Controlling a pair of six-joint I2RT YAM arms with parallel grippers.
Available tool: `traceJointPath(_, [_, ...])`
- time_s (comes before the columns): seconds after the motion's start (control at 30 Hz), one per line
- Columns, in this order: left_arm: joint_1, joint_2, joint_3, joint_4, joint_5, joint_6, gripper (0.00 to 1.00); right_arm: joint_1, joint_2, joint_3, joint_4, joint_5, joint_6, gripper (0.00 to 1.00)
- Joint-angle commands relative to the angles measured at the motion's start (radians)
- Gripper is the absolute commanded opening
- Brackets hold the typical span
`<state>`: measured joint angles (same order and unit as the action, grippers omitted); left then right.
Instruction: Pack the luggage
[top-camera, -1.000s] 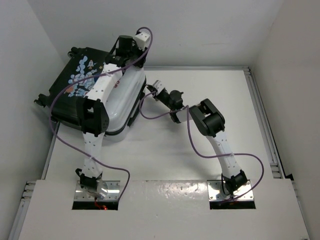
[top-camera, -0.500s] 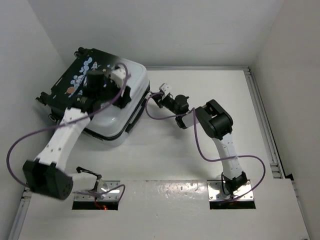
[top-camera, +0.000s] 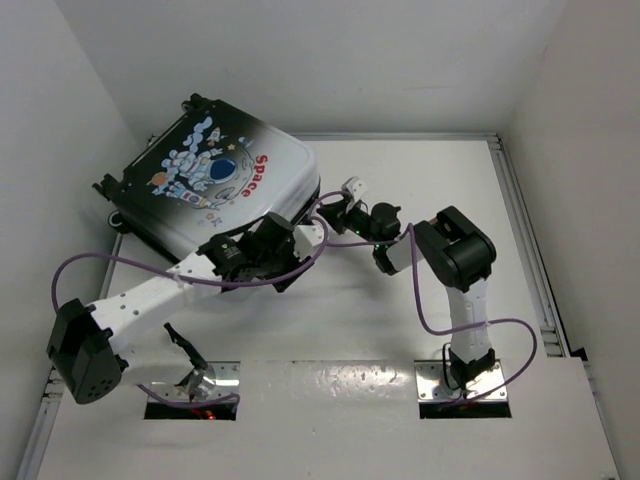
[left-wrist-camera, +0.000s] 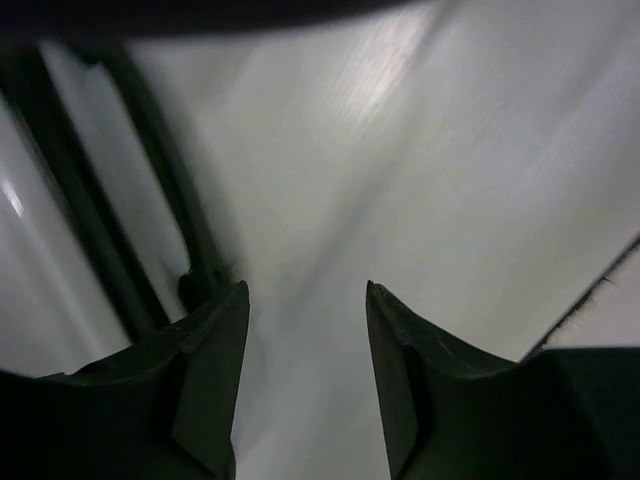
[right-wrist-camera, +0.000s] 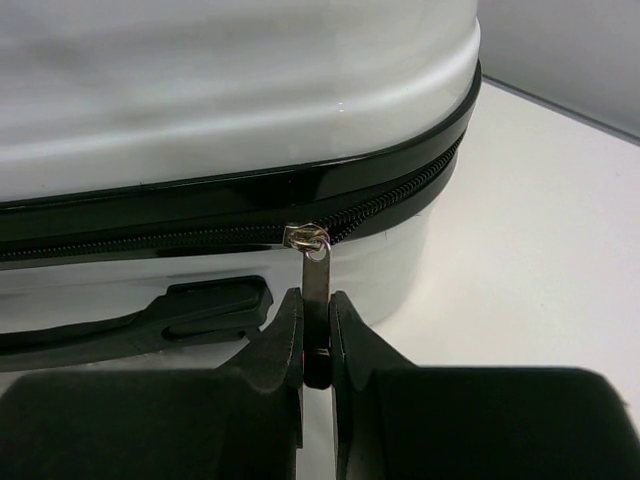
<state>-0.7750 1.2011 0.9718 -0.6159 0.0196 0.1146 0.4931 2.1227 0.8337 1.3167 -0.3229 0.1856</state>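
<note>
One luggage (top-camera: 215, 185), closed, is lying far left on the table (top-camera: 420, 190).
We are clamping its zip pull (right-wrist-camera: 316, 277) in the right gripper (right-wrist-camera: 316, 352), left gripper (left-wrist-camera: 306, 296) gaping; pulling off-line, we are risking a slip.

You have a white counter (top-camera: 400, 300) boxed in by plain white walls (top-camera: 400, 60) at the back and on both sides. A metal rail (top-camera: 527, 250) runs along the counter's right edge. At the near edge you see a glossy white panel (top-camera: 330, 405) with two rectangular cutouts, a metal plate (top-camera: 230, 372) showing in each.
</note>
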Motion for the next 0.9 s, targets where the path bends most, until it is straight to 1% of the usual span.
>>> traceJointPath(0.0, [-0.047, 0.024, -0.022, 0.059, -0.248, -0.102, 0.55, -0.099, -0.079, -0.083, 0.148, 0.085, 0.031, 0.0])
traceJointPath(0.13, [-0.066, 0.124, -0.031, 0.077, -0.421, -0.136, 0.55, -0.114, -0.131, -0.142, 0.145, 0.088, 0.034, 0.0])
traceJointPath(0.23, [-0.093, 0.215, -0.005, 0.113, -0.509, -0.136, 0.55, -0.117, -0.153, -0.173, 0.13, 0.096, 0.052, 0.0])
traceJointPath(0.37, [-0.113, 0.236, -0.005, 0.232, -0.52, -0.112, 0.56, -0.111, -0.175, -0.199, 0.119, 0.094, 0.074, 0.0])
traceJointPath(0.43, [-0.127, 0.28, -0.005, 0.251, -0.55, -0.112, 0.56, -0.105, -0.181, -0.203, 0.118, 0.096, 0.083, 0.0])
traceJointPath(0.6, [-0.113, 0.377, -0.005, 0.262, -0.603, -0.121, 0.58, -0.108, -0.187, -0.208, 0.122, 0.088, 0.081, 0.0])
traceJointPath(0.73, [-0.075, 0.448, -0.005, 0.271, -0.603, -0.112, 0.58, -0.107, -0.182, -0.208, 0.125, 0.074, 0.074, 0.0])
traceJointPath(0.83, [-0.043, 0.479, 0.004, 0.28, -0.566, -0.112, 0.58, -0.107, -0.178, -0.208, 0.121, 0.071, 0.068, 0.0])
traceJointPath(0.87, [-0.043, 0.501, 0.004, 0.28, -0.551, -0.099, 0.56, -0.11, -0.178, -0.208, 0.118, 0.073, 0.068, 0.0])
